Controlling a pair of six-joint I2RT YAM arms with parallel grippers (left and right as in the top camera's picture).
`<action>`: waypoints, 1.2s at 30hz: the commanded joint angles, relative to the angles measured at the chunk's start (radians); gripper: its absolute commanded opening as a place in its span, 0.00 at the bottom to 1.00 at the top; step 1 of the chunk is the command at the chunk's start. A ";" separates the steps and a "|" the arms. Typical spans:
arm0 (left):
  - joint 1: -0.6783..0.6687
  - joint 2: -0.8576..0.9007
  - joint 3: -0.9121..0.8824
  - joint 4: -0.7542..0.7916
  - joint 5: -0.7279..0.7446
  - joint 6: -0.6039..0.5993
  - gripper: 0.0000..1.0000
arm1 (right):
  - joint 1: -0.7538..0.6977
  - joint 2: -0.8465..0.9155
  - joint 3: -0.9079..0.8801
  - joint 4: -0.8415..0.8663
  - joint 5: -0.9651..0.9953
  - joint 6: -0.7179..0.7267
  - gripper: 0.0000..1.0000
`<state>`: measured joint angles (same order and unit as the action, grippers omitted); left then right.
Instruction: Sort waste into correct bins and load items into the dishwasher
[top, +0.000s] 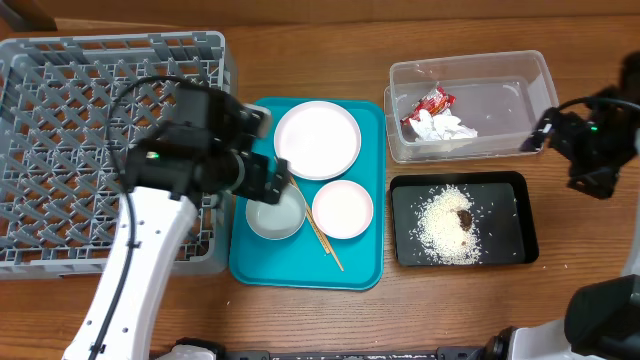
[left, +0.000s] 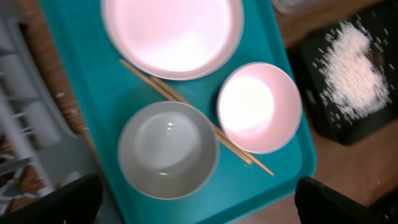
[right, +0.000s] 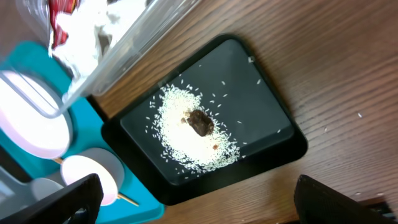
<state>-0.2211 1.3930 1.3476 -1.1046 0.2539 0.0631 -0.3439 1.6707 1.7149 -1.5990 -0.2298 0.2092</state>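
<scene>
**Both grippers hovering, wide open and empty.**
The left gripper (left: 196, 202) hangs over the greyish bowl (left: 168, 149), which sits with the white plate (left: 173, 34), smaller dish (left: 259, 107) and chopsticks (left: 163, 88) on the teal tray (left: 81, 93), beside the dish rack (top: 110, 45). The right gripper (top: 545, 130) is near the clear tub (top: 500, 75), which holds the red wrapper (top: 428, 103) and tissue scraps (top: 445, 128). Rice (right: 180, 137) and the brown lump (right: 199, 122) lie in the black tray (right: 261, 106).

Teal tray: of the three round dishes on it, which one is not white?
The greyish bowl, deeper than the others, across the chopsticks from the smaller white dish. The large plate is white too.
</scene>
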 joint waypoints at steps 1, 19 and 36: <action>-0.080 0.019 0.004 -0.024 -0.010 0.027 1.00 | -0.038 -0.027 0.008 -0.008 -0.064 0.004 1.00; -0.291 0.378 -0.119 0.010 -0.264 -0.061 0.82 | -0.037 -0.027 0.008 -0.004 -0.063 0.003 1.00; -0.296 0.518 -0.060 0.012 -0.265 -0.073 0.04 | -0.037 -0.027 0.008 -0.005 -0.063 0.004 1.00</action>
<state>-0.5156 1.9224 1.2488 -1.0855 -0.0223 -0.0055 -0.3843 1.6707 1.7149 -1.6077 -0.2848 0.2096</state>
